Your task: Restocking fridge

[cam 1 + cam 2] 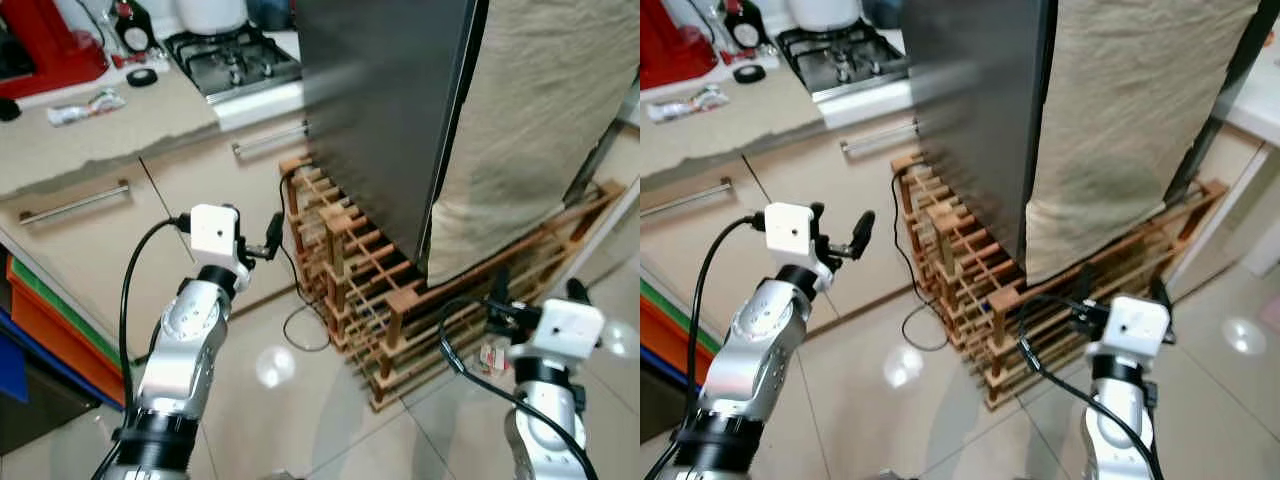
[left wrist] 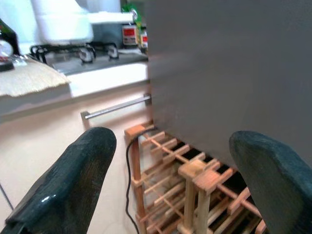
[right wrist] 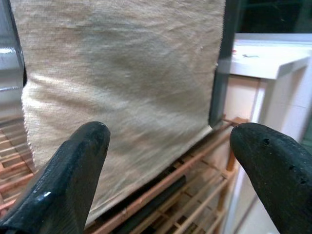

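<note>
A: Where is the fridge (image 1: pixel 385 110), and what is held?

B: It is seen straight ahead as a tall, dark, smooth metal box, raised on a slatted wooden rack (image 1: pixel 360 290) that rests on the glossy tiled floor (image 1: pixel 290 400). Nothing is held. The left gripper (image 2: pixel 168 180) is raised near the fridge's left side with its fingers spread wide and empty; the right gripper (image 3: pixel 165 165) is low on the right, likewise spread and empty, facing a coarse beige cloth (image 1: pixel 1130 120) hung over the fridge's right face.

A: How should the step be done well?

B: No handle or door edge can be made out, so the door side should be found first, probably behind the cloth. No goods for stocking are seen either. The black cable (image 1: pixel 300 300) looped at the rack's near left corner should be kept clear of.

A: And to the left?

B: A pale bench (image 1: pixel 100 135) with long bar handles below, and a steel hob (image 1: pixel 235 62) at its far end.
</note>
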